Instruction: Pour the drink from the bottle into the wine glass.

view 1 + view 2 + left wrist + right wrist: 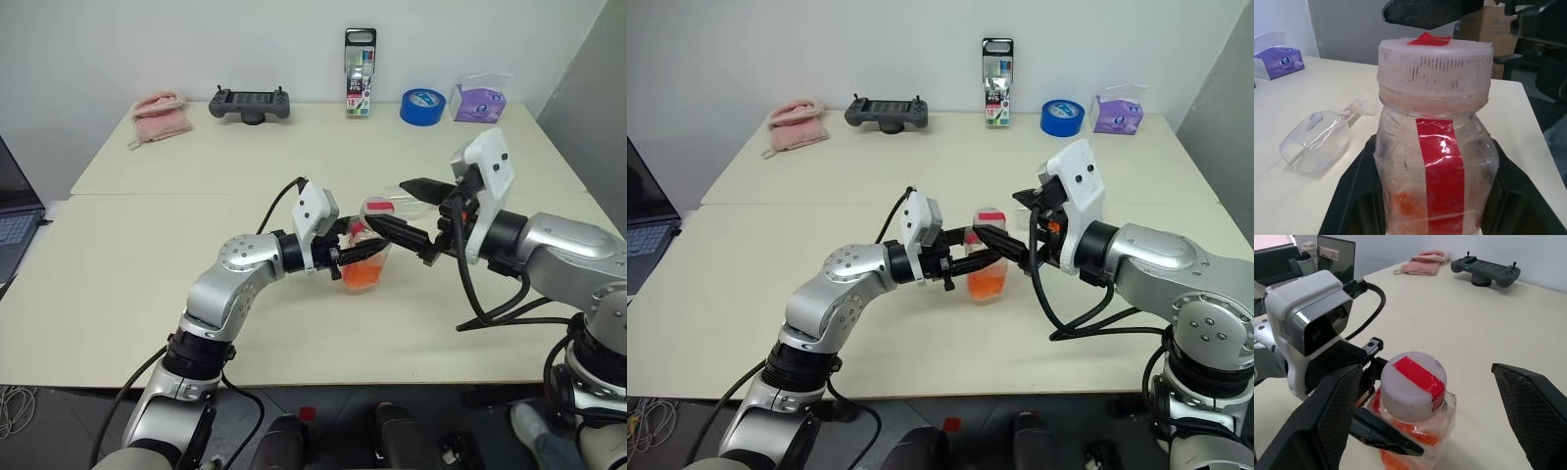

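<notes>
Left wrist view: left end effector [345, 257] clamps the bottle [1434, 147] (seemingly part-full of orange-red drink [362, 275]); right end effector [1422, 426] gapes wide.

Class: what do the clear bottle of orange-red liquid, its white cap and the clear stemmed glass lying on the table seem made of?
Clear bottle of orange-red liquid: probably thin plastic; its wall looks creased and scuffed.
White ribbed cap: matt, milky plastic with moulded ridges.
Clear stemmed glass: smooth glass or clear plastic; cannot tell.
</notes>
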{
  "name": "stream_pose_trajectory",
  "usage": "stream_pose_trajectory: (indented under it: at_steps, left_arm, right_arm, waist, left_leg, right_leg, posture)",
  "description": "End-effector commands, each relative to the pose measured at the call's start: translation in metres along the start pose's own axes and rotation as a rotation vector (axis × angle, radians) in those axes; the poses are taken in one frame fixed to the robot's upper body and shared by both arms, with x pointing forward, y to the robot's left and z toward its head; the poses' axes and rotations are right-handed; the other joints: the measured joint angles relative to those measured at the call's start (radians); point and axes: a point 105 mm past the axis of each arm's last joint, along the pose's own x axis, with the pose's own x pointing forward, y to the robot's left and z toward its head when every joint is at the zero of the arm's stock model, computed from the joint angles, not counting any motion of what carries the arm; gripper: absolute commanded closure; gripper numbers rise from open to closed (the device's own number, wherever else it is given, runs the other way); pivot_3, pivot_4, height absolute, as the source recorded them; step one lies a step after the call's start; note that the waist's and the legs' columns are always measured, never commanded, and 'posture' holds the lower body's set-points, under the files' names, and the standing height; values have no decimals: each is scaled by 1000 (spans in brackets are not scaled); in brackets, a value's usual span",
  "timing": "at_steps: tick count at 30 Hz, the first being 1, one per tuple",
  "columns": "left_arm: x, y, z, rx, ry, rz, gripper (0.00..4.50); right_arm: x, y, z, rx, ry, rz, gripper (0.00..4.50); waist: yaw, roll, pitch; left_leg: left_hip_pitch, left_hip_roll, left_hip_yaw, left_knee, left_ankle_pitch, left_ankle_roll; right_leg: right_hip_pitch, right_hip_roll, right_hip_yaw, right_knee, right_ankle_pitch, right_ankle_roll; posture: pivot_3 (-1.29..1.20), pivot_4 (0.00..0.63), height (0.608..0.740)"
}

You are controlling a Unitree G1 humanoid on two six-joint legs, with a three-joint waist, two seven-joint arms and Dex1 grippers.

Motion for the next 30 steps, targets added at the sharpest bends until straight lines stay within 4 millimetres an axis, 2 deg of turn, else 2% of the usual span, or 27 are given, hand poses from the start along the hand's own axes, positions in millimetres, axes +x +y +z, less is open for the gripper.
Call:
stream_pose_trajectory:
  at_steps: [1, 4, 9, 10, 17, 20, 23, 25, 27, 30]
  left_arm:
    - [0, 1, 19, 63, -52, -3, 2678]
    - [-3, 5, 19, 69, -46, 10, 2678]
    - [-7, 7, 18, 75, -40, 20, 2678]
    - [-7, 6, 19, 74, -42, 20, 2678]
    - [-5, 5, 21, 78, -55, 23, 2679]
    - [-5, 5, 25, 85, -81, 27, 2679]
    - [-3, 4, 33, 69, -131, 17, 2679]
    - [-1, -1, 39, 60, -156, -16, 2679]
    - [-1, -7, 47, 35, -183, -59, 2681]
    - [-5, -17, 57, -17, -204, -124, 2682]
  right_arm:
    - [1, 5, 5, -8, -24, -2, 0]
    - [3, 4, 6, 5, -30, -16, 590]
    - [8, 2, 1, 25, -18, -37, 2439]
    - [9, 3, -1, 26, -9, -37, 2649]
    - [11, 2, -9, 29, 35, -42, 2675]
    - [10, 0, -7, 26, 22, -21, 2675]
    - [9, 6, 11, 24, -94, 120, 2675]
    - [2, 17, 16, -104, -82, 320, 2676]
    - [-7, 23, 23, -250, -32, 501, 3168]
    - [-20, 22, 38, -348, -13, 733, 4232]
  waist:
    - [0, 0, 0]
    - [0, 0, 0]
    - [-1, 0, 0]
    - [-1, 0, 0]
    - [-1, 0, 0]
    - [-1, 0, 0]
    - [-1, 0, 0]
    - [-1, 1, 0]
    - [-3, 1, 1]
    - [-8, 0, 1]
  left_leg:
    - [0, 0, 0, 0, 0, 0]
    - [0, 0, 0, 0, 0, 0]
    - [0, 0, 0, 0, 0, 0]
    - [0, 0, 0, 0, 0, 0]
    - [0, 0, 0, 0, 0, 0]
    - [0, 0, 0, 0, 0, 0]
    - [0, 0, 0, 0, 0, 0]
    - [0, -1, 0, 0, 0, 0]
    - [0, -3, 1, 0, 0, 0]
    - [1, -1, 1, 0, -1, 1]
  right_leg:
    - [0, 0, 0, 0, 0, 0]
    - [0, 0, 0, 0, 0, 0]
    - [0, 0, 0, 0, 0, 0]
    - [0, 0, 0, 0, 0, 0]
    - [0, 0, 0, 0, 0, 0]
    - [0, 0, 0, 0, 0, 0]
    - [0, 0, 0, 0, 0, 0]
    - [0, 0, 0, -1, 0, 0]
    - [0, 0, 0, -1, -2, 3]
    - [0, 2, 0, -1, -3, 4]
  posture:
    - [0, 150, 740]
    - [0, 150, 740]
    - [0, 150, 740]
    - [0, 150, 740]
    - [0, 150, 740]
    - [0, 150, 740]
    - [0, 150, 740]
    - [0, 150, 740]
    - [0, 150, 740]
    - [0, 150, 740]
